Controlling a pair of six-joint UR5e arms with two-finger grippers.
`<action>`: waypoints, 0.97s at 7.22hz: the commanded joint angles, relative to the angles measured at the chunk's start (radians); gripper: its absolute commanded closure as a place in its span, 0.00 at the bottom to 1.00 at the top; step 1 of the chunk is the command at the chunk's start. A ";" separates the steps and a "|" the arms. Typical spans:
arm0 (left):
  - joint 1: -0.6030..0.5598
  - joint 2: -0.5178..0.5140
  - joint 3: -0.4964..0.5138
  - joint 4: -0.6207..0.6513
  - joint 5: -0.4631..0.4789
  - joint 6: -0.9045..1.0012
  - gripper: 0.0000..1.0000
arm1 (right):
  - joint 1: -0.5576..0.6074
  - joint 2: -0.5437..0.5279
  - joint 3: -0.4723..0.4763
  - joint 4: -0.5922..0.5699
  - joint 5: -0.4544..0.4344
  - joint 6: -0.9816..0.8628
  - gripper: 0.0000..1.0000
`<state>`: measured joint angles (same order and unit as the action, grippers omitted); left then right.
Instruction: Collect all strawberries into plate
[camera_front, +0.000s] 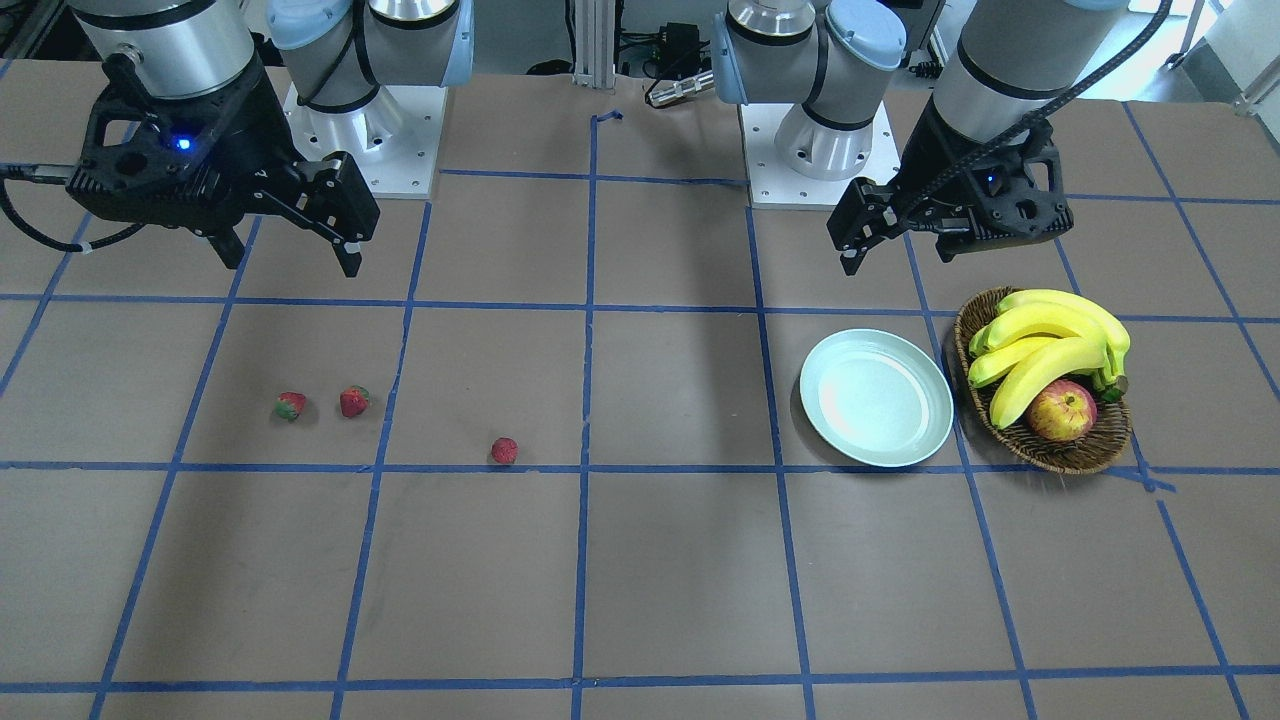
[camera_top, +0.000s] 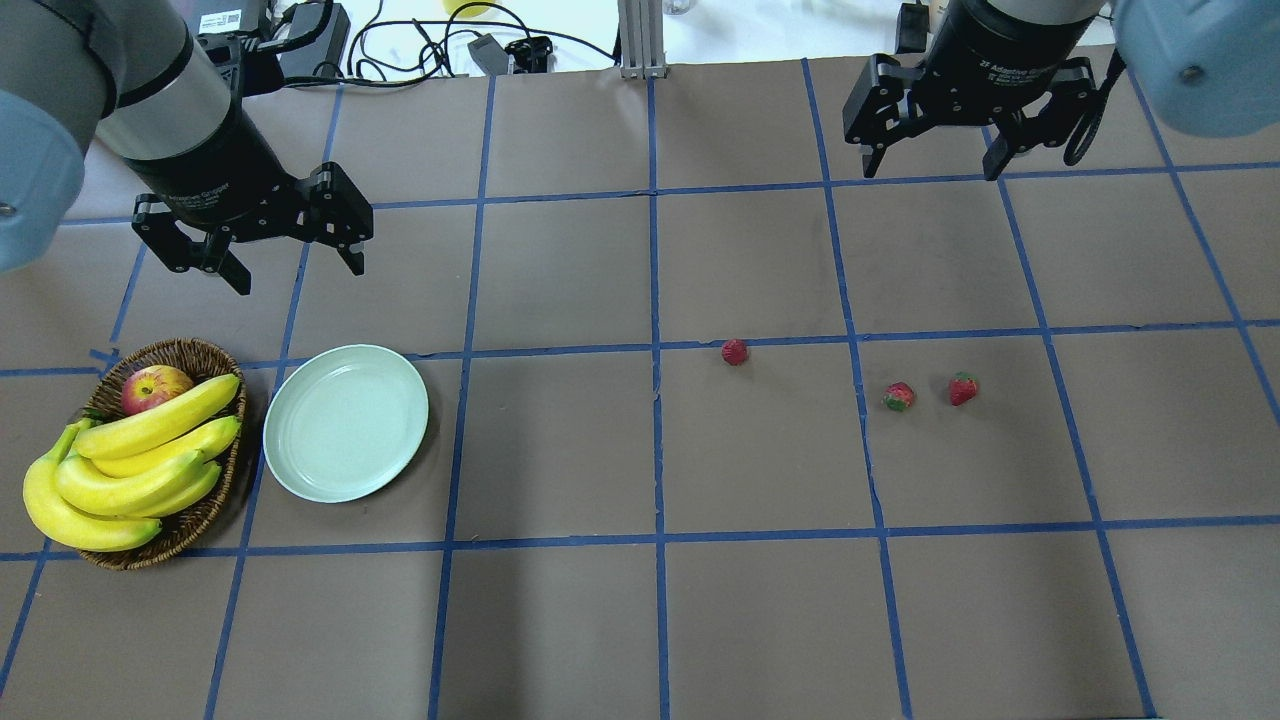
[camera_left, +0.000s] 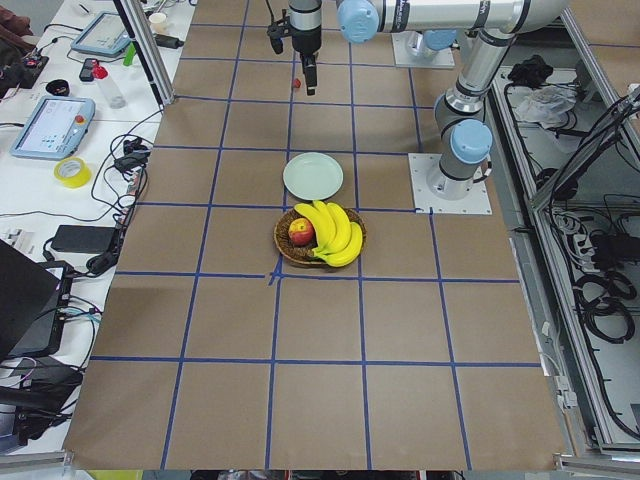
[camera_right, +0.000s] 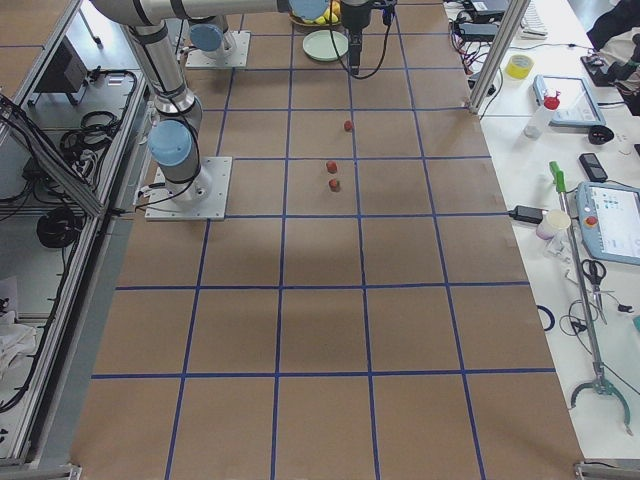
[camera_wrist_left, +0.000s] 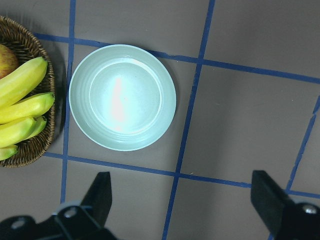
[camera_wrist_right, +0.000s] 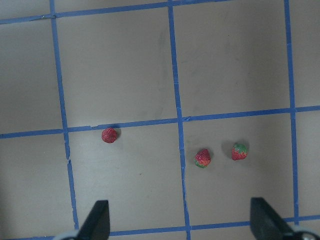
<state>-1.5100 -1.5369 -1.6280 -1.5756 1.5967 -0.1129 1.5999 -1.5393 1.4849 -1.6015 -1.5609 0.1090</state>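
Three strawberries lie on the brown table: one (camera_top: 735, 351) near the middle, two (camera_top: 898, 397) (camera_top: 963, 388) close together further right. They also show in the right wrist view (camera_wrist_right: 109, 135) (camera_wrist_right: 202, 158) (camera_wrist_right: 239, 151). The pale mint plate (camera_top: 345, 422) sits empty at the left, beside the basket, and shows in the left wrist view (camera_wrist_left: 122, 96). My left gripper (camera_top: 300, 277) hangs open and empty above the table just behind the plate. My right gripper (camera_top: 930, 170) is open and empty, high over the table behind the pair of strawberries.
A brown wicker basket (camera_top: 215, 500) left of the plate holds a bunch of bananas (camera_top: 130, 470) and an apple (camera_top: 153, 388). Blue tape lines grid the table. Cables and a metal post (camera_top: 640, 40) line the far edge.
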 joint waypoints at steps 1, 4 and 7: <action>-0.001 0.000 -0.001 0.006 0.002 0.010 0.00 | 0.000 -0.001 0.000 0.000 -0.002 -0.002 0.00; -0.001 0.001 -0.007 0.006 0.003 0.009 0.00 | 0.000 -0.001 0.000 0.000 -0.005 -0.003 0.00; -0.001 0.001 -0.009 0.008 0.005 0.013 0.00 | 0.000 -0.001 0.000 0.000 -0.005 -0.003 0.00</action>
<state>-1.5110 -1.5357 -1.6370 -1.5680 1.6009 -0.1024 1.5999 -1.5400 1.4849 -1.6015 -1.5661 0.1059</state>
